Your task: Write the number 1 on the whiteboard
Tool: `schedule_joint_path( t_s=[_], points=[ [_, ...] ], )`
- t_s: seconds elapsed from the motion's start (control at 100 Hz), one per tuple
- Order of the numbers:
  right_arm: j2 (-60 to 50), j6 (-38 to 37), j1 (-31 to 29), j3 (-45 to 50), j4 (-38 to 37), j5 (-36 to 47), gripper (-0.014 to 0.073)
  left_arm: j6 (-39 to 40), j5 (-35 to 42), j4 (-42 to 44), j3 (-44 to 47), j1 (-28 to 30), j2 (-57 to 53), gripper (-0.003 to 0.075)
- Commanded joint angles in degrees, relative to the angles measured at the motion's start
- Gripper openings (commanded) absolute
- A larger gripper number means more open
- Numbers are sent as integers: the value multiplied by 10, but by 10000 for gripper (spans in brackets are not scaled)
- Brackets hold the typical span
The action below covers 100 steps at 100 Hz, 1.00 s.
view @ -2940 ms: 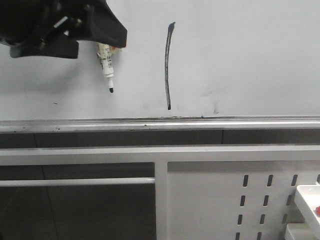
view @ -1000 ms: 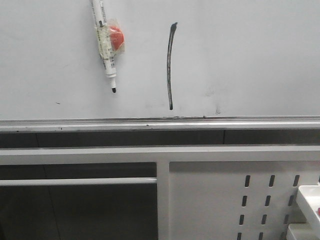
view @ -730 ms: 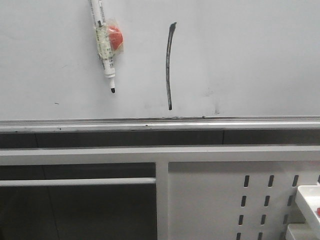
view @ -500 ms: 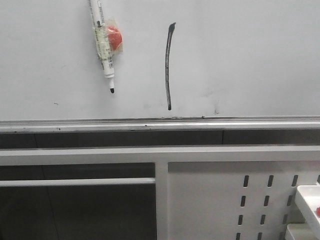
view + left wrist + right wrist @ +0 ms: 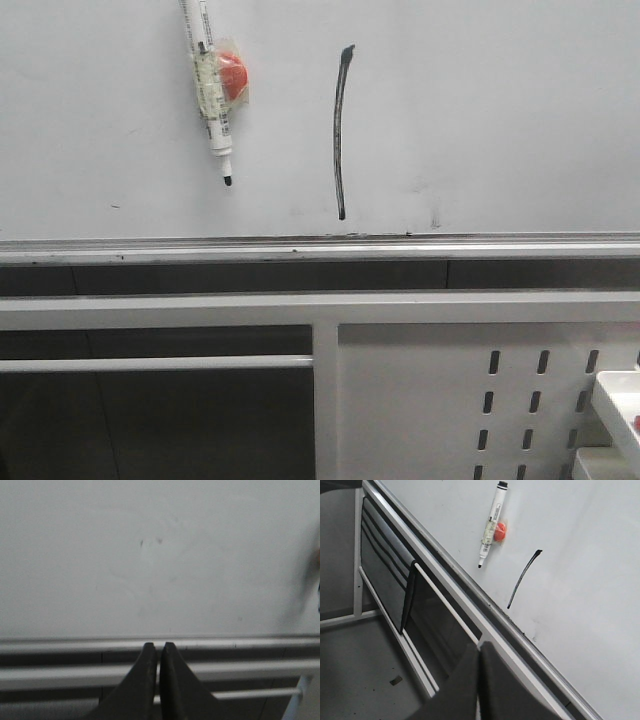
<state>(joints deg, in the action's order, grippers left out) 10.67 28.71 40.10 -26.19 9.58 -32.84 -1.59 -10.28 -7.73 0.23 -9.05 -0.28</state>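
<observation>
**Stroke on the board, both grippers shut and clear of it**

The number 1 (image 5: 339,130) stands as a thin black, slightly curved vertical line on the whiteboard (image 5: 500,110), with a small flick at its top and its lower end stopping just above the silver rail (image 5: 320,247) along the board's bottom edge. Just beside it, toward the robot's left, a marker (image 5: 209,88) hangs on the board, tip down, with a red blob (image 5: 232,73) taped to its barrel; marker and stroke do not touch.

Neither arm shows in the front view. In the left wrist view the left gripper (image 5: 156,652) has its dark fingers pressed together with nothing between them, their tips near the rail (image 5: 160,643). Ahead of the fingertips lies bare board (image 5: 160,555) with only faint smudges; the stroke is not seen from here.

The right gripper (image 5: 478,652) is likewise closed on nothing. It sits back from the board, over the frame below the rail (image 5: 470,587). The stroke (image 5: 522,579) and the marker (image 5: 490,525) lie well ahead of its fingertips, with the rail and a white bar (image 5: 445,602) of the frame between.

Below the rail in the front view run a white crossbeam (image 5: 320,308) and a perforated panel (image 5: 480,400).
</observation>
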Motion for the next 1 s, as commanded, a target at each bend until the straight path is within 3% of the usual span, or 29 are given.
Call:
schedule_joint_path(
  t_s=[0.0,0.05,0.32,0.99],
  points=[
    [7,0,-5,-14,3,46,-57,10,-43,-9,20,13,-13,-20],
    [7,0,-5,-14,3,46,-57,10,-79,-11,20,21,-13,-20],
    [7,0,-5,-14,3,46,-57,10,-72,-15,20,45,-13,-20],
    [7,0,-5,-13,2,45,-57,10,-72,-15,20,45,-13,-20]
  ],
)
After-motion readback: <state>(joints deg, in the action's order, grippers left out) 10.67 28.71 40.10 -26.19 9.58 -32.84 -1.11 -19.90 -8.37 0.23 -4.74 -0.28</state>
